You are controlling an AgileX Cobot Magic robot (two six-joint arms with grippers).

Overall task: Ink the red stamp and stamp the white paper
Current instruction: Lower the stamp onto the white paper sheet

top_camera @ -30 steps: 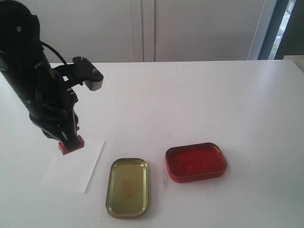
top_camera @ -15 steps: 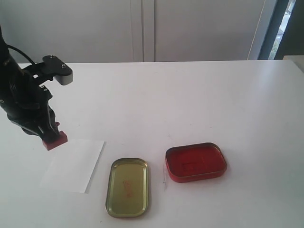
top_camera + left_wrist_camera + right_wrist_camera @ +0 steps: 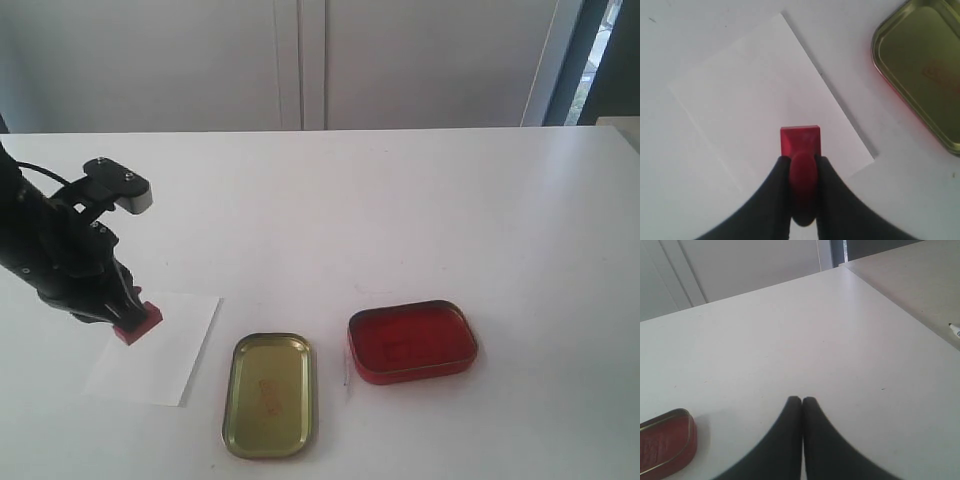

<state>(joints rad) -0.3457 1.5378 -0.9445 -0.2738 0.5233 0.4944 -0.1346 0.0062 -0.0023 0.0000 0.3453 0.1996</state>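
The red stamp (image 3: 137, 323) is a small red block with a knobbed handle; in the left wrist view the red stamp (image 3: 800, 145) has its handle pinched between the black fingers. My left gripper (image 3: 802, 161) is shut on it, and the left gripper (image 3: 128, 315) holds it low over the white paper (image 3: 160, 350), near that sheet's far left corner. From the left wrist camera the white paper (image 3: 755, 100) looks plain beneath the stamp. Whether the stamp's face touches the sheet I cannot tell. My right gripper (image 3: 801, 400) is shut and empty above bare table, outside the exterior view.
A gold tin lid (image 3: 270, 393) lies open just right of the paper, seen again as the gold lid (image 3: 920, 75) by the left wrist camera. The red ink tin (image 3: 411, 341) sits further right; the ink tin's edge (image 3: 665, 445) shows near my right gripper. A pen tip (image 3: 955, 330) lies on the neighbouring table.
My left arm swung left off the paper with the stamp, then came back right and lower, so the stamp is now down at the paper's upper left corner.
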